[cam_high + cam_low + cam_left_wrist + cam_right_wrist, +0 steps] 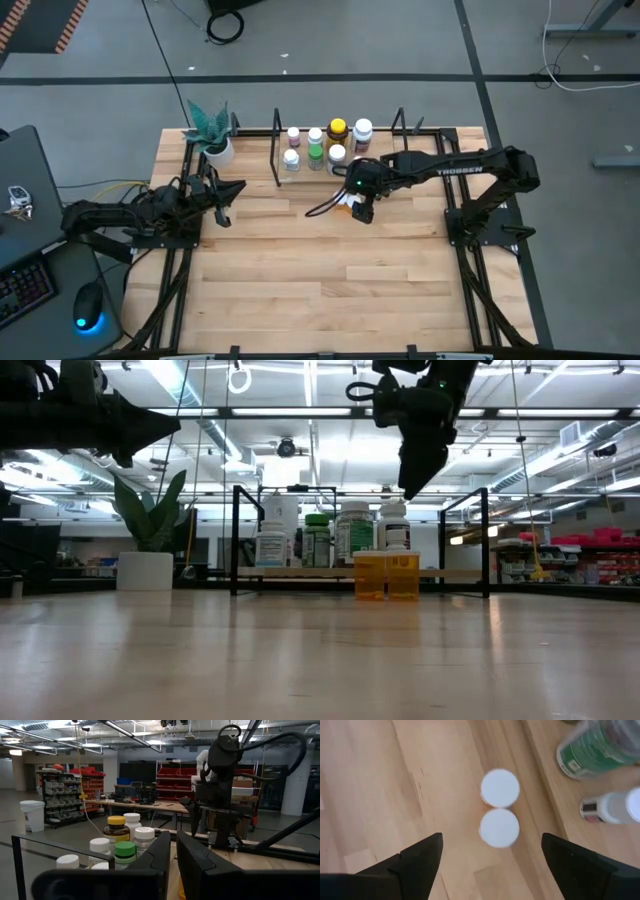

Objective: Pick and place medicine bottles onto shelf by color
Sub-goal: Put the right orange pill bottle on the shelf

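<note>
Right gripper hanging wide open over two orange bottles standing upright, touching, straight below. Left gripper waiting at 9 o'clock, pinched tight.

We see the right arm covering most of two orange bottles at centre frame. Their labels are too small for us to read.

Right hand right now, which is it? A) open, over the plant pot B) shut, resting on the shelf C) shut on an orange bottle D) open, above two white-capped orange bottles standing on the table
D: the right hand hangs open, fingers spread either side of the two white-capped orange bottles standing together on the table, just in front of the shelf.
</note>
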